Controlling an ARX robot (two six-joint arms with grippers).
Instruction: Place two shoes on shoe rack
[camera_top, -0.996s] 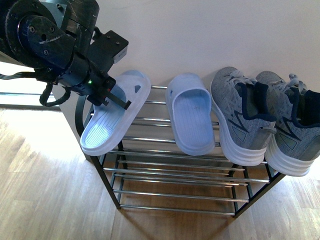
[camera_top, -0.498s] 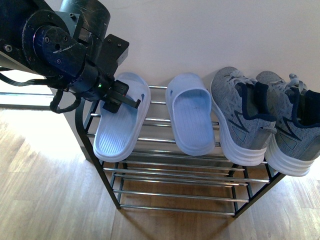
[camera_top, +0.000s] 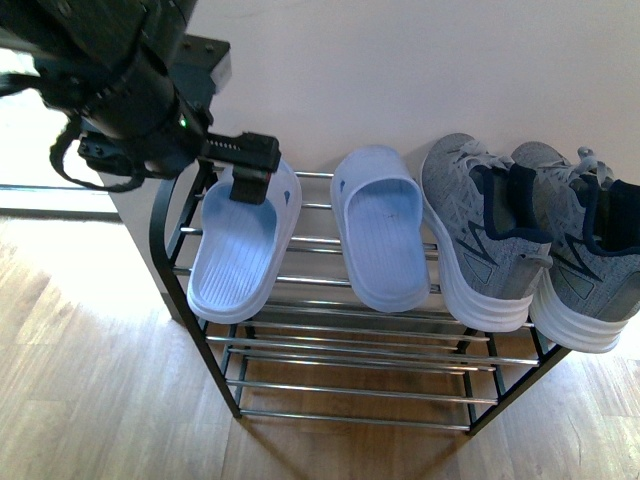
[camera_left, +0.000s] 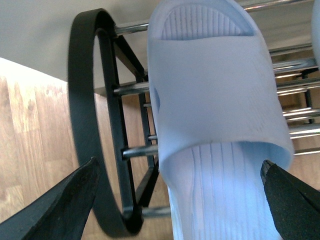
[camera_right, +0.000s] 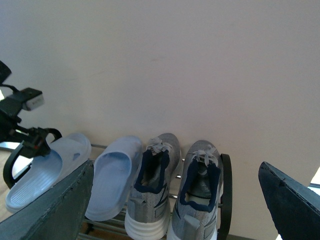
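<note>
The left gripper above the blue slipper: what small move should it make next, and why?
Probably lift straight up and away. The left gripper is open, its fingers clear of the left blue slipper, which lies flat on the shoe rack top shelf.

far-right sneaker (camera_top: 590, 265) cut by frame edge, left slipper's (camera_top: 243, 245) strap behind left pincer (camera_top: 250, 178)

two grey sneakers (camera_top: 490, 235) (camera_top: 585, 255), two blue slides (camera_top: 243, 240) (camera_top: 382, 235), one shoe rack (camera_top: 350, 345)
</note>
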